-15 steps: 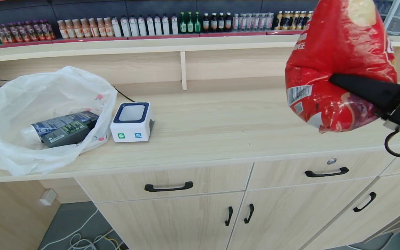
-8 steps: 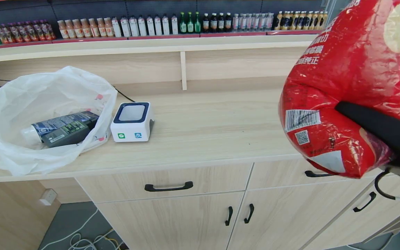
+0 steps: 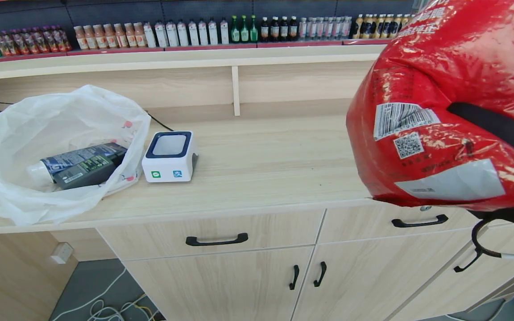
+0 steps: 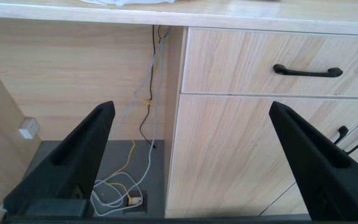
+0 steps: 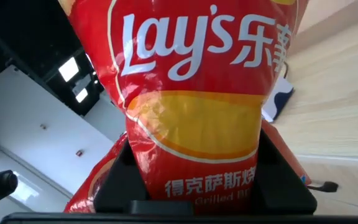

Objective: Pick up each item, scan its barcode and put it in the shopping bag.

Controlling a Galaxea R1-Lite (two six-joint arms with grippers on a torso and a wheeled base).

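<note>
A red chip bag [image 3: 444, 89] hangs in the air over the counter's right end, close to the head camera, its barcode [image 3: 402, 118] facing the camera. My right gripper [image 3: 471, 120] is shut on its lower part; the bag [image 5: 197, 112] sits pinched between the black fingers [image 5: 120, 180]. The white scanner [image 3: 170, 156] stands on the counter left of centre. Beside it on the left lies the open white shopping bag [image 3: 25, 129] with two dark bottles [image 3: 80, 166] inside. My left gripper [image 4: 194, 155] is open with nothing in it, low in front of the cabinet.
A raised back ledge with a divider [image 3: 235, 89] runs behind the counter [image 3: 275, 160], and shelves of bottles [image 3: 212, 31] stand beyond. Drawers and doors with black handles [image 3: 217, 240] are below. Cables [image 4: 126, 186] lie on the floor at the left.
The right gripper has brought the chip bag nearer to the head camera and tipped it over, so the barcode has swung up toward the camera. Scanner and shopping bag have not moved.
</note>
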